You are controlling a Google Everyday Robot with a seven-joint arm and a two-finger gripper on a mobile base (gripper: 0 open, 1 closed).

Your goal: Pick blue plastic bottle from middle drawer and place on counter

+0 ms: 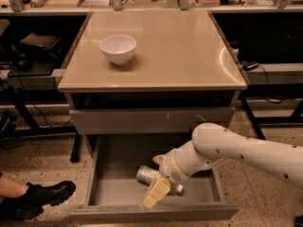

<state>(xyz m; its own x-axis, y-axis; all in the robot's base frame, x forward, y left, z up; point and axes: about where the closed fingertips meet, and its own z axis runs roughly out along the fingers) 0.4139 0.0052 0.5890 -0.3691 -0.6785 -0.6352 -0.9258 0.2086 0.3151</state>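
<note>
1 white robot arm (pixel 246 150) reaches in from the right, sloping slightly up-left to a bent joint, then down-left; its gripper (pixel 154 196) points downward, low near centre view.

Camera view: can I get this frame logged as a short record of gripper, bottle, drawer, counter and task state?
gripper: low inside the drawer, near its front wall, overlapping the bottle
bottle: lying on its side on the drawer floor, partly hidden by the gripper; contact cannot be told
drawer: pulled open
counter: holds only a white bowl, left of centre
task state: bottle not yet lifted or placed
</note>
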